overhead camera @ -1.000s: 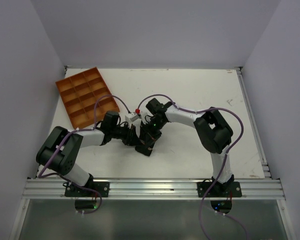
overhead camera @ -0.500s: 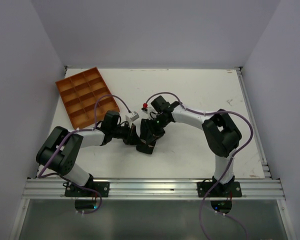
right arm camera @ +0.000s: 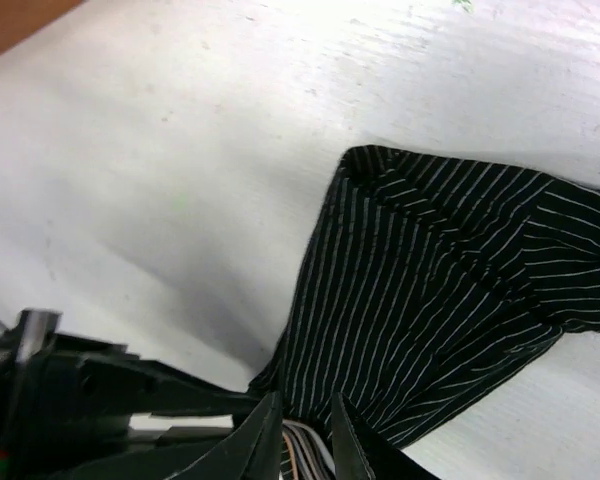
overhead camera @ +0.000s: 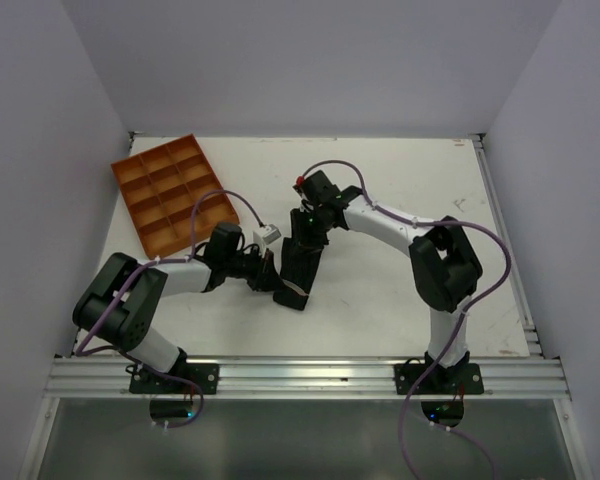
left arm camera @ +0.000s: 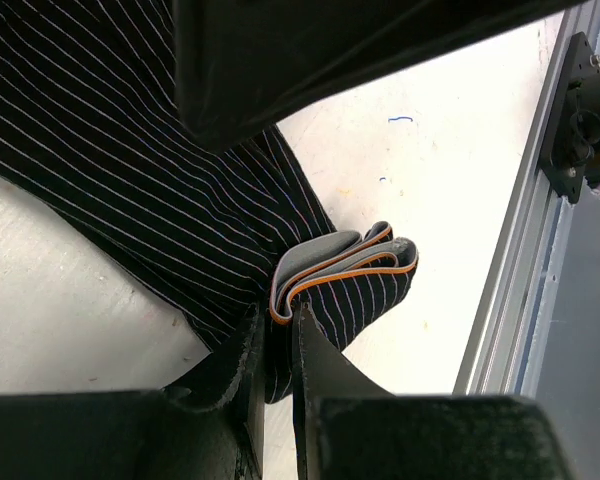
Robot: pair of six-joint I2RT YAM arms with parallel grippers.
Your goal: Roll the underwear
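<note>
Underwear [overhead camera: 302,275]: lying as a narrow dark striped strip mid-counter [overhead camera: 410,300], between the two grippers.
Long axis: running near to far, leaning slightly right at the far end.
Left gripper [left arm camera: 278,338]: reaching in from the left and pinching the folded, orange-trimmed near end, its jaws narrow and holding fabric.
Right gripper [right arm camera: 302,440]: sitting over the far end with its jaws a little apart and fabric layers showing between them. Whether it is gripping, I cannot tell.
Fabric from right gripper: spreading ahead of its fingertips.
Coming move: likely turning along that axis, with the left gripper's end leading.
</note>
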